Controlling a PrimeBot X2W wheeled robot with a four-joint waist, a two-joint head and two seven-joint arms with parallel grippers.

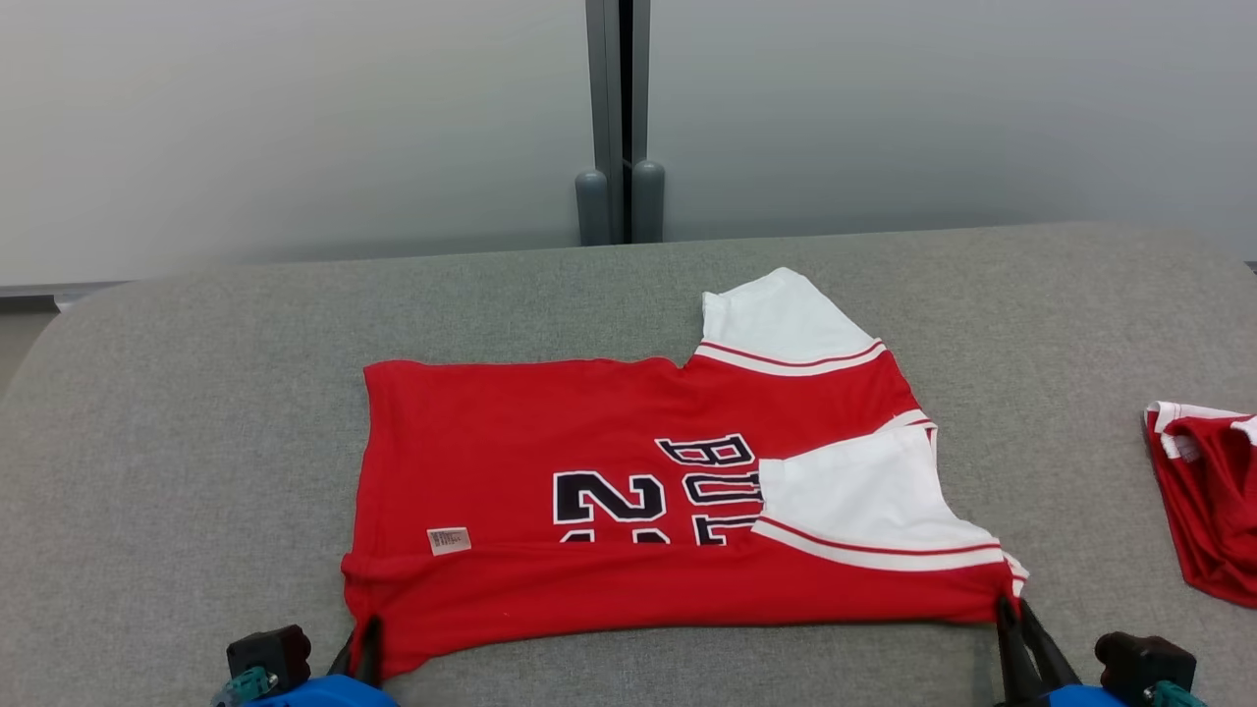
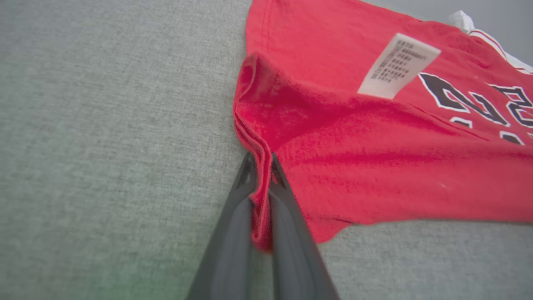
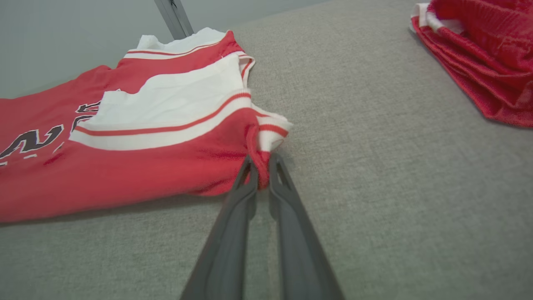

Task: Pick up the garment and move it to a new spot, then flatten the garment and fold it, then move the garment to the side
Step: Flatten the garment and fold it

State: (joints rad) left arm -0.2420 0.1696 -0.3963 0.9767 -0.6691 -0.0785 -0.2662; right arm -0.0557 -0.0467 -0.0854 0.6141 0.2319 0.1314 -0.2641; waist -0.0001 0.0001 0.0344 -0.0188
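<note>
between my left pincer (image 2: 261,166) and my right pincer (image 3: 261,164) the red shirt (image 1: 550,422) lies on the grey table (image 1: 196,412), near edge stretched from one to the other. each pincer is clamped on a near corner. to fold well, i judge both should let go of that edge, its side already folded over, and leave it lying.

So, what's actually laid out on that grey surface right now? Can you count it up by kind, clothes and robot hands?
Red and white jersey, partly folded: 1
Bundled red garment off to the right: 1
Hands, each pinching a near corner of the jersey: 2 (left hand, right hand)
Total: 4
</note>
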